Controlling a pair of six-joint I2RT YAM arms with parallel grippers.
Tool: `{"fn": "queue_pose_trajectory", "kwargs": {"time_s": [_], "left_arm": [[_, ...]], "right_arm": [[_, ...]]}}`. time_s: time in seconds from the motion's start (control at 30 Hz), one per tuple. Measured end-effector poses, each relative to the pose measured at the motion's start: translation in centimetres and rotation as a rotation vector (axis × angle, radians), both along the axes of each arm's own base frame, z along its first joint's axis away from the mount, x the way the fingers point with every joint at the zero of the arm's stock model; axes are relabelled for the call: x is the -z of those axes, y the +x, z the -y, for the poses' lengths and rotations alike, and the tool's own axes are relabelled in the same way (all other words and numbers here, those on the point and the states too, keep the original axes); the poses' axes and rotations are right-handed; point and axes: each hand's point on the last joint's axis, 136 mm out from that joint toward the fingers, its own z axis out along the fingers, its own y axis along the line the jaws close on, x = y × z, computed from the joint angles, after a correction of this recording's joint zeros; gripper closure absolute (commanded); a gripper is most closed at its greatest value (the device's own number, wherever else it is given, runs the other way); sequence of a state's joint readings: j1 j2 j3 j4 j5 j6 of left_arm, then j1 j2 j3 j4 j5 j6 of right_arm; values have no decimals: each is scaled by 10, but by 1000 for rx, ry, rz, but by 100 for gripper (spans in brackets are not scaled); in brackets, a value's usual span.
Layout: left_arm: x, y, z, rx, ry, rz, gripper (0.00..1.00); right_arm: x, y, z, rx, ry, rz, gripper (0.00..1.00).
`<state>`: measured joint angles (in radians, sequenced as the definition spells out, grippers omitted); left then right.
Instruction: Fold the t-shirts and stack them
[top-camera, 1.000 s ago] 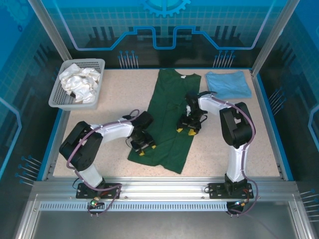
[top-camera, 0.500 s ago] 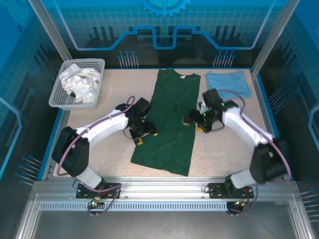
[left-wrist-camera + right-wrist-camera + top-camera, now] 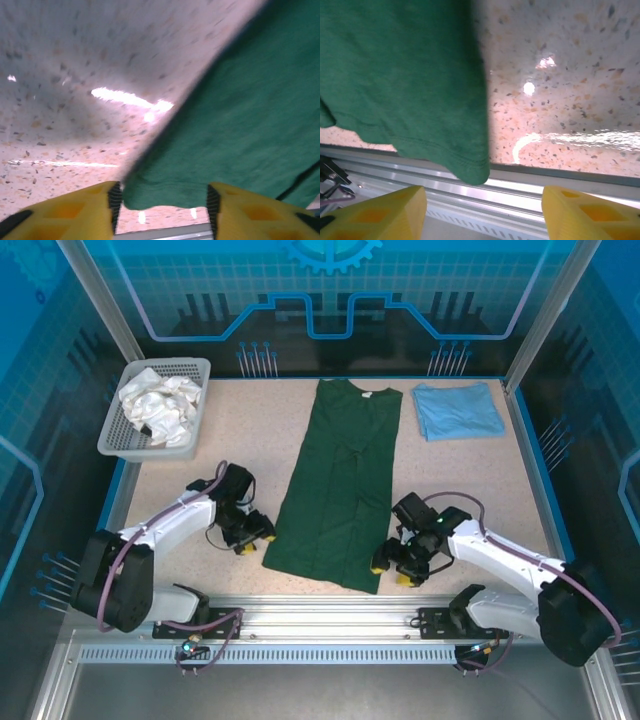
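Observation:
The dark green t-shirt [image 3: 340, 490] lies flat as a long, narrow strip from the back of the table to its front edge, its white neck label at the far end. The light blue t-shirt [image 3: 458, 410] lies folded at the back right. My left gripper [image 3: 250, 537] sits low at the green shirt's near left corner. In the left wrist view the left gripper [image 3: 163, 202] is open, with that corner of the green t-shirt [image 3: 240, 125] between its yellow fingers. My right gripper [image 3: 392, 570] is at the near right corner. The right gripper [image 3: 482, 210] is open wide, just short of the green t-shirt's [image 3: 405, 75] hem corner.
A white mesh basket [image 3: 118, 440] with crumpled white cloth stands at the back left. The metal rail [image 3: 320, 615] runs along the table's front edge, right below the shirt's hem. Bare speckled tabletop [image 3: 230, 440] lies on both sides of the green strip.
The right arm has moved toward the front edge and the left arm sideways to the left, to the shirt's two near corners. The green shirt now lies smoother and straighter.

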<state>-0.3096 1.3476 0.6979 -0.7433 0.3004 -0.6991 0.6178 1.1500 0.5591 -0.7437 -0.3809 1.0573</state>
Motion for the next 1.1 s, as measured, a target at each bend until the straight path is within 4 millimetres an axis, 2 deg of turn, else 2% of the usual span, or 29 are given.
{"fn": "queue_pose_trajectory", "kwargs": {"time_s": [0.1, 0.2, 0.4, 0.57, 0.73, 0.87, 1.07, 1.1], "left_arm": [[12, -17, -3, 4, 3, -48, 52], [13, -15, -2, 4, -8, -39, 53], [17, -8, 7, 23, -47, -26, 58], [17, -5, 10, 30, -64, -19, 64], [18, -2, 13, 31, -81, -12, 73], [22, -3, 14, 27, -86, -20, 78], [24, -5, 14, 29, -85, -25, 76], [24, -5, 14, 29, -85, -25, 79]], "right_arm": [[17, -7, -5, -2, 18, -45, 42], [27, -10, -12, -26, 14, -88, 45], [29, -14, -31, -92, 6, -120, 52], [31, -16, -35, -90, -4, -134, 62], [33, -17, -34, -88, -15, -142, 83], [33, -16, -36, -99, -10, -141, 93], [32, -11, -42, -117, 12, -110, 100], [32, -10, -42, -117, 12, -105, 100]]}}
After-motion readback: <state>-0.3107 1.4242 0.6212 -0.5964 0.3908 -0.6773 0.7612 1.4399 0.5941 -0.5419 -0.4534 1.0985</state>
